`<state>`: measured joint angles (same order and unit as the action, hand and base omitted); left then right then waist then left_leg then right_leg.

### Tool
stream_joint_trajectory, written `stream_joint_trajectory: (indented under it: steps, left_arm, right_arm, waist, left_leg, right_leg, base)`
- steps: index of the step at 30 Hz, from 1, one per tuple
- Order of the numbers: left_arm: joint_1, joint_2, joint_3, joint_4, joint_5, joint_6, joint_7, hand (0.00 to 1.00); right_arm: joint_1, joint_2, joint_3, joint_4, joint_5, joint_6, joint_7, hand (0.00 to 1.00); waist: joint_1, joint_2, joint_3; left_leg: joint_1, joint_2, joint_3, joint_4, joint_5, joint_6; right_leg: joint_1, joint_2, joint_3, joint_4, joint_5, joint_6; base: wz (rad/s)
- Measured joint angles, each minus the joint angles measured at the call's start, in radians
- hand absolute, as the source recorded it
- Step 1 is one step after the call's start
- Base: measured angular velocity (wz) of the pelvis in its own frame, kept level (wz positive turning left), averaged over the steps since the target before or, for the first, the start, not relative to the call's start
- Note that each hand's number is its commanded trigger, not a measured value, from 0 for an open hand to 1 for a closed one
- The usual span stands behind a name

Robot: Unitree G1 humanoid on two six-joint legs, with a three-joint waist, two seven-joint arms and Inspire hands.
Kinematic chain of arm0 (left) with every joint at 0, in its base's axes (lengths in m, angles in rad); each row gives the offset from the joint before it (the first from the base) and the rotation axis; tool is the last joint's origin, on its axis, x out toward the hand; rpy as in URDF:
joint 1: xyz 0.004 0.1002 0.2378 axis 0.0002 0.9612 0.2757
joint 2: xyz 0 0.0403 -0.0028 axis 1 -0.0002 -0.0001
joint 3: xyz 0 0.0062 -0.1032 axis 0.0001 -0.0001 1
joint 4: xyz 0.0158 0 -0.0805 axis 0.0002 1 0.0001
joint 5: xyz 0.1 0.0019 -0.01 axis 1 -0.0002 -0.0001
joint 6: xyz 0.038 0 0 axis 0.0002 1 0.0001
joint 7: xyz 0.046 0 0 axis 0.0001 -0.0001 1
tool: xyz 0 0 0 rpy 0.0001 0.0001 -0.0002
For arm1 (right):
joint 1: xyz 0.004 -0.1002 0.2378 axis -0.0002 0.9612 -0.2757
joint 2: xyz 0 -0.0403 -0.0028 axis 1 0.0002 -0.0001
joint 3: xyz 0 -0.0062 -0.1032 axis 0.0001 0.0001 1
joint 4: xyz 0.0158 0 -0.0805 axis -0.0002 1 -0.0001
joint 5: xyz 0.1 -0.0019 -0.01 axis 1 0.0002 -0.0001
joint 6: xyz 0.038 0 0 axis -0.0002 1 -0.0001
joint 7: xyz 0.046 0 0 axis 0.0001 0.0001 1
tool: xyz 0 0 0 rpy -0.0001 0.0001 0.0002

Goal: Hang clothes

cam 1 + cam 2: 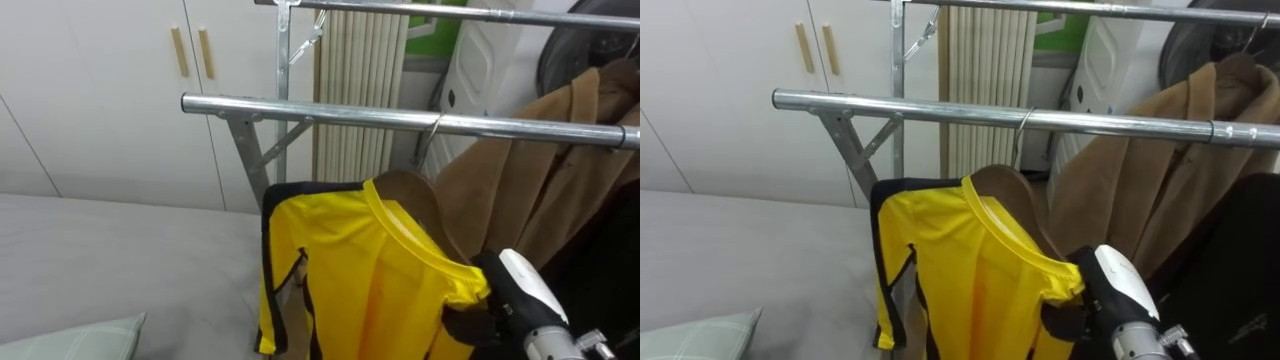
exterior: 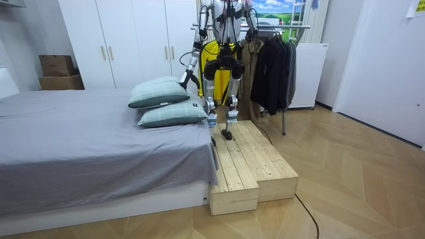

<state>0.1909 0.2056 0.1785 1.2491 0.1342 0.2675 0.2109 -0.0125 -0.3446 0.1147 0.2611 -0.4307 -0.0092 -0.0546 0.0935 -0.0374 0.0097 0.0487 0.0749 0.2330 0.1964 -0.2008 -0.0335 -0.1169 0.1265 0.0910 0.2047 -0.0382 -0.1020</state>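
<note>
1. The bright yellow shirt with dark side panels [image 1: 370, 290] hangs on a brown wooden hanger [image 1: 405, 190], just below the near silver metal rail [image 1: 330, 112]. The hanger's thin wire hook [image 1: 428, 145] reaches up to the rail, but we cannot tell whether it sits over the rail or only lies against it
2. Our right hand [image 1: 480, 320] is low on the right, at the shirt's right shoulder. We cannot tell whether it grips cloth or hanger. Our left hand [image 2: 182, 79] hangs low on the bed side, and we cannot tell its state either
3. We judge the main risk to be releasing too soon: if the hook is not fully over the rail, hanger and shirt would fall
4. A sideways tug as the right hand leaves could drag the shirt off the hanger's shoulder or slide the hook along the rail
5. A tan cloth coat [image 1: 520, 190] hangs just right of the shirt and crowds the spot, with dark garments [image 1: 610, 260] further right. Both leave little room for the arm
6. The rack's slanted metal brace [image 1: 285, 147] lies to the left, and a second, higher rail [image 1: 450, 12] runs farther back
7. Beyond stand white wardrobe doors with wooden handles [image 1: 100, 90] and a cream ribbed panel [image 1: 360, 60]. On the left are the grey bed [image 1: 120, 250] and a pale green pillow [image 1: 70, 340]. We stand on a pale wooden platform [image 2: 246, 159] at the rack
</note>
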Motion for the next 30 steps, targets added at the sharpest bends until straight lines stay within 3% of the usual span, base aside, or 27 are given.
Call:
stream_joint_trajectory:
  steps: [30]
  left_arm:
    - [0.0,-0.001,-0.019,0.0,0.0,0.0,0.003,0.0]
  right_arm:
    - [0.004,0.02,0.0,0.031,0.074,-0.001,-0.02,0.0]
  waist:
    - [0.0,0.001,-0.0033]
  left_leg:
    - [0.016,0.0,0.001,-0.007,0.0,-0.001]
  right_leg:
    - [0.012,0.004,0.005,0.0,-0.003,0.001]
  base:
    - [0.0]
